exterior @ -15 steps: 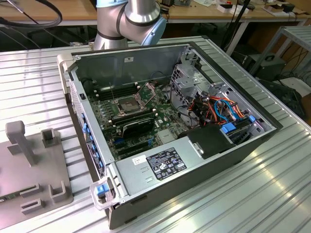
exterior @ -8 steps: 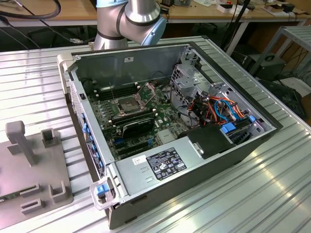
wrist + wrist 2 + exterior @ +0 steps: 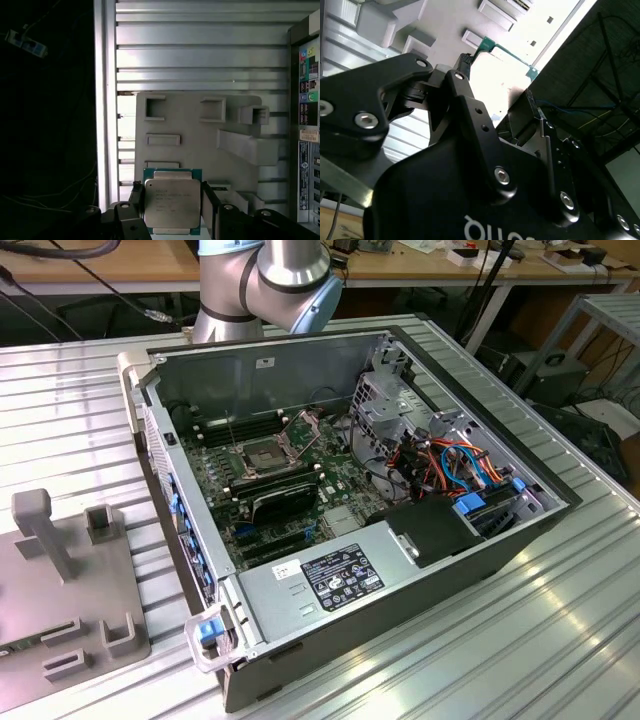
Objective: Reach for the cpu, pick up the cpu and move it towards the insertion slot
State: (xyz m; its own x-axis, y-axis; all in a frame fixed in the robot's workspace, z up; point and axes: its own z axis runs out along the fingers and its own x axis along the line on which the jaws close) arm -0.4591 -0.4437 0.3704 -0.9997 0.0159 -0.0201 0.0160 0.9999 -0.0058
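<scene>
I have the cpu (image 3: 172,202) pinched in the gripper (image 3: 172,194). In the first wrist view the two black fingers (image 3: 206,202) press against opposite edges of the chip, with its pale metal lid facing the camera and a thin green border around it. The second wrist view shows the same hold from behind the linkage, the green corners sticking out between the fingertips. The chip hangs over the grey fixture plate (image 3: 195,135), in front of the plate's rectangular pockets; it is well clear of the plate. The plate lies on the ribbed aluminium table (image 3: 560,640), just beside the open computer case (image 3: 270,375). In the exterior view the insertion slot (image 3: 262,455) sits on the green board inside that case, its dark centre exposed and its metal flap tilted up, well apart from the plate. The arm (image 3: 270,280) rises behind the case.
</scene>
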